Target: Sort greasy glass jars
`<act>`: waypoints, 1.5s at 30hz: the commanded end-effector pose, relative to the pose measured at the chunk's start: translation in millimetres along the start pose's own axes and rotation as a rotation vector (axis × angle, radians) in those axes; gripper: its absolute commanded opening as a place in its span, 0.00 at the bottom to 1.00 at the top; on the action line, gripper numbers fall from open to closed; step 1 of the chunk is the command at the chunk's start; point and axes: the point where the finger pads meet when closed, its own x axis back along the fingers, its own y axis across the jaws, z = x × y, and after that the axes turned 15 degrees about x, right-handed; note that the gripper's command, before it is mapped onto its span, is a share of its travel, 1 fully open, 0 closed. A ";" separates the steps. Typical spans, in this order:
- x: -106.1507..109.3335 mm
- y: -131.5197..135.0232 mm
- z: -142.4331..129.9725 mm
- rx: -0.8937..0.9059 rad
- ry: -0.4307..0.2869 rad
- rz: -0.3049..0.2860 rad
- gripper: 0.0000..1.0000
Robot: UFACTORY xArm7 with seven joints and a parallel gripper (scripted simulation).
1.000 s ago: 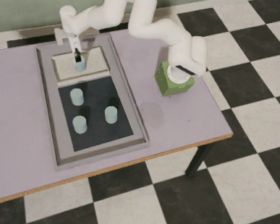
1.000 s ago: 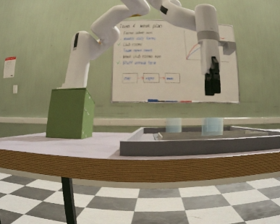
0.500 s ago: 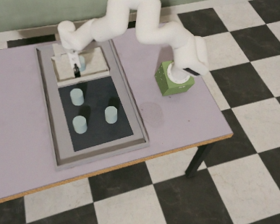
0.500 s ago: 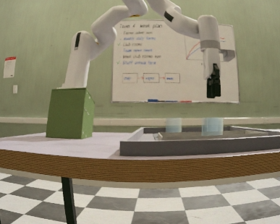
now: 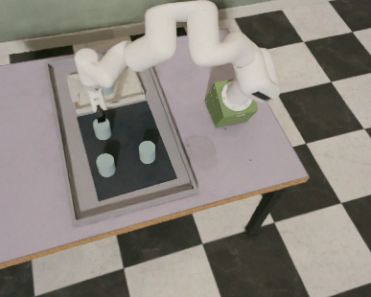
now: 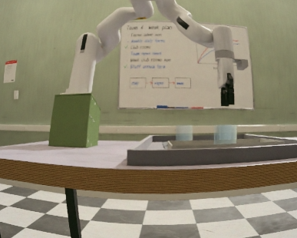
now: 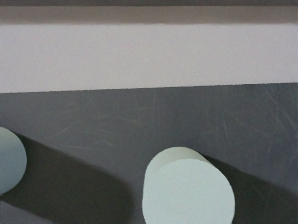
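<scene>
Three glass jars [image 5: 105,165] [image 7: 188,192] are seen upright on the one dark drying mat [image 5: 131,181] [image 7: 75,112], and one jar [image 5: 108,90] in the beige tray [image 5: 131,86]. The one gripper [image 5: 101,115] [image 6: 227,100] is held fully open above the jars, with nothing grasped.

The arm [image 5: 160,35] [image 6: 117,23] partly covers the jar in the tray [image 5: 108,90] from above and runs out of the exterior view's top. Both jars in the wrist view are cut off by its edges.

Dark blue-grey mat [image 5: 131,179] below pincer [image 5: 101,114] [image 6: 227,95]; pincer black. Jars [image 5: 105,166] [image 7: 189,192] pale blue-green. Floor [image 5: 237,259] [image 6: 170,216] checkered black-white.
</scene>
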 end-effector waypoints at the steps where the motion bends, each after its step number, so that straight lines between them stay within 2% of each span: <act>1: -20.0 -3.2 4.2 -0.003 0.003 -0.006 1.00; 6: -50.5 -3.0 4.3 -0.003 0.003 -0.006 1.00; 21: -50.5 -3.0 4.3 -0.003 0.003 -0.006 1.00; 45: -94.5 -2.8 4.4 -0.003 0.003 -0.006 1.00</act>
